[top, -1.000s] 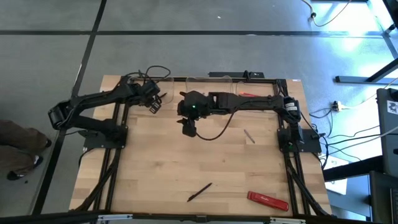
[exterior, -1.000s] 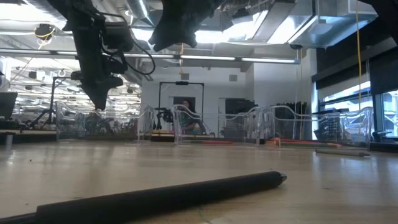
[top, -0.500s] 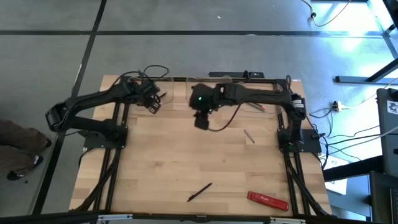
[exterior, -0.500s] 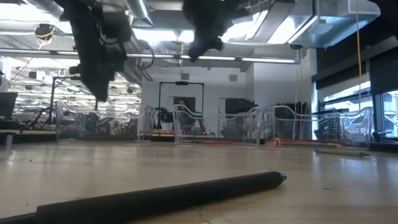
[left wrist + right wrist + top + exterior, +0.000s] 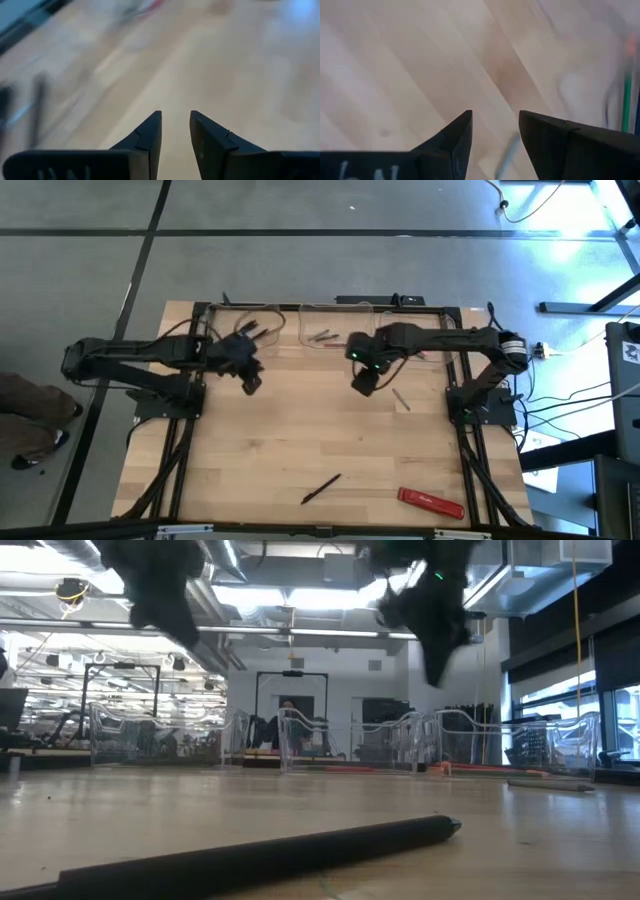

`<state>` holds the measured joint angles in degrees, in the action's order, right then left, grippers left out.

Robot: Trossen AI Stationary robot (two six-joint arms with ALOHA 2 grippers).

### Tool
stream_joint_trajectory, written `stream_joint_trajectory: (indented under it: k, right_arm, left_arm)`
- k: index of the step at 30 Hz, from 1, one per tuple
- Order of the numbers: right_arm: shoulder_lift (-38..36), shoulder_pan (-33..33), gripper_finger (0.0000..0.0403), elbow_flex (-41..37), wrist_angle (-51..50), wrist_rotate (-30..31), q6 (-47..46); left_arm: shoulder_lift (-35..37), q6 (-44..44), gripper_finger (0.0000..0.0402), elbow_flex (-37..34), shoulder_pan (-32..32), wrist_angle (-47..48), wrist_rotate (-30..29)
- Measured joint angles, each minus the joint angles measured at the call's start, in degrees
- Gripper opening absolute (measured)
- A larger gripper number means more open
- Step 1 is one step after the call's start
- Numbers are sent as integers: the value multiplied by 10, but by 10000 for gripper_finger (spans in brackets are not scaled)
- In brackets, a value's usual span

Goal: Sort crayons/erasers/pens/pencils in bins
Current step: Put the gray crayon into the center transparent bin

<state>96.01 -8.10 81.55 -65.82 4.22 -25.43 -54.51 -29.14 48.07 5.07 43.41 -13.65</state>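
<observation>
A black pen (image 5: pixel 322 488) lies flat on the wooden table near its front edge; it fills the foreground of the low view (image 5: pixel 260 855). A thin grey stick (image 5: pixel 400 398) lies right of centre. Three clear bins stand along the far edge: the left bin (image 5: pixel 250 320), the middle bin (image 5: pixel 335 320) and the right bin (image 5: pixel 440 320), which is partly under the right arm. My left gripper (image 5: pixel 250 383) hovers in front of the left bin, open and empty (image 5: pixel 175 131). My right gripper (image 5: pixel 362 387) hovers beside the grey stick, open and empty (image 5: pixel 495 131).
A flat red bar (image 5: pixel 431 502) lies near the front right corner. Thin sticks lie in the middle bin (image 5: pixel 320 335), dark ones in the left bin (image 5: pixel 252 330). Bare wood (image 5: pixel 300 430) spans the table's middle. The arm bases stand at both sides.
My right gripper has swung from the table's middle toward its right edge, ending beside the grey stick. My left gripper has drawn back from the left bin toward the near edge. Nothing on the table has moved.
</observation>
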Motion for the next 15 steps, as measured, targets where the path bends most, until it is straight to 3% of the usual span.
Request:
stream_joint_trajectory:
  k: [7,15]
  right_arm:
    - [-62,-9,163,-165,36,-24,-109]
    - [-70,-24,163,-280,87,-49,-117]
  left_arm:
    - [-8,51,92,0,-111,-154,12]
    - [-10,57,92,0,-142,-226,9]
